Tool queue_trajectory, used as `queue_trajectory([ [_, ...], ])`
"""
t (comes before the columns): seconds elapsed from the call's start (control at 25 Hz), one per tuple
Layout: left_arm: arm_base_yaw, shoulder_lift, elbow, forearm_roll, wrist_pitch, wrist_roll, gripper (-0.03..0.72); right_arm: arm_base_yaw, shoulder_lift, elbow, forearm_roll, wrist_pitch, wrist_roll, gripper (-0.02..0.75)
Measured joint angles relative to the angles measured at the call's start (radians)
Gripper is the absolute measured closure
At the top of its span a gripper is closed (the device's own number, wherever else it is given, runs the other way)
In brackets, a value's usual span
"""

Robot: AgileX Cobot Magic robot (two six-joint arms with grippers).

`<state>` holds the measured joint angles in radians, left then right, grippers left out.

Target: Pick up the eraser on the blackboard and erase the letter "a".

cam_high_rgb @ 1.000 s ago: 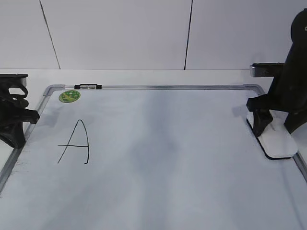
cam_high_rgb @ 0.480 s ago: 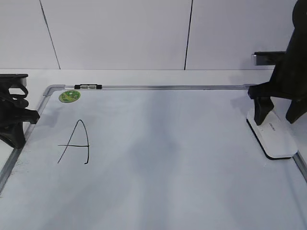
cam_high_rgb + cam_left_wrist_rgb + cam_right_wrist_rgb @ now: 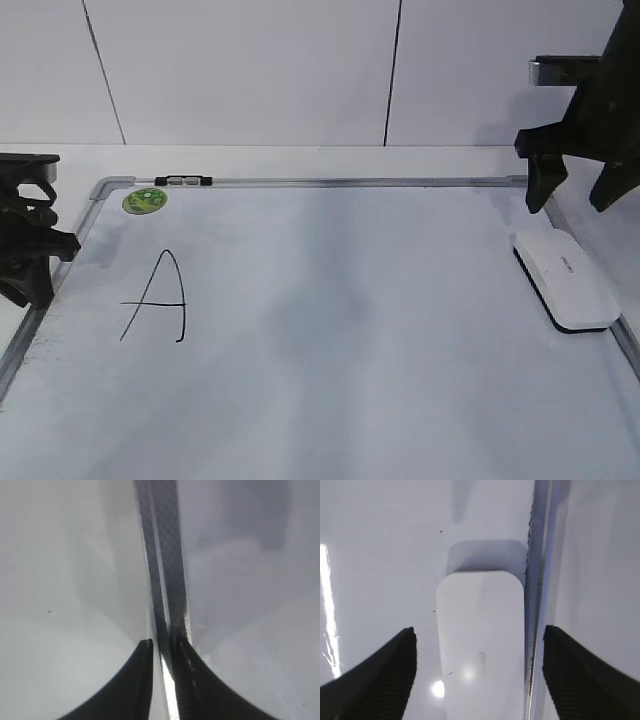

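White rounded plastic eraser on glossy blackboard, right gripper spread above, left gripper closed.

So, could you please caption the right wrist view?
Open right gripper above the white rounded plastic eraser beside the whiteboard's silver frame.

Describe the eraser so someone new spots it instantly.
Find the blackboard, really a white board with a silver frame. Follow its right edge: the eraser lies flat there, below the open right gripper. It is the only raised white block, with a thin black base.
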<state>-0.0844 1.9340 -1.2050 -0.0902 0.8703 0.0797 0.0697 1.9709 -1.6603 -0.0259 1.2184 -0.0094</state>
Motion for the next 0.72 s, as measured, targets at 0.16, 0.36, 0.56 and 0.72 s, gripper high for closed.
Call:
queue_trajectory([
  [0.16,0.002,-0.008,0.002,0.018,-0.01,0.003,0.412,0.0,-0.022,0.0,0.002,0.002,0.002,0.143],
  [0.36,0.002,-0.036,0.012,0.016,-0.024,0.004,0.368,0.0,-0.078,0.0,0.048,0.004,0.017,0.144],
  [0.56,0.002,-0.112,0.014,0.014,0.009,0.004,0.366,0.0,-0.15,0.0,0.095,0.008,0.021,0.144],
  [0.72,0.002,-0.171,0.014,0.014,0.079,0.004,0.378,0.002,-0.225,0.0,0.122,0.01,0.021,0.145],
])
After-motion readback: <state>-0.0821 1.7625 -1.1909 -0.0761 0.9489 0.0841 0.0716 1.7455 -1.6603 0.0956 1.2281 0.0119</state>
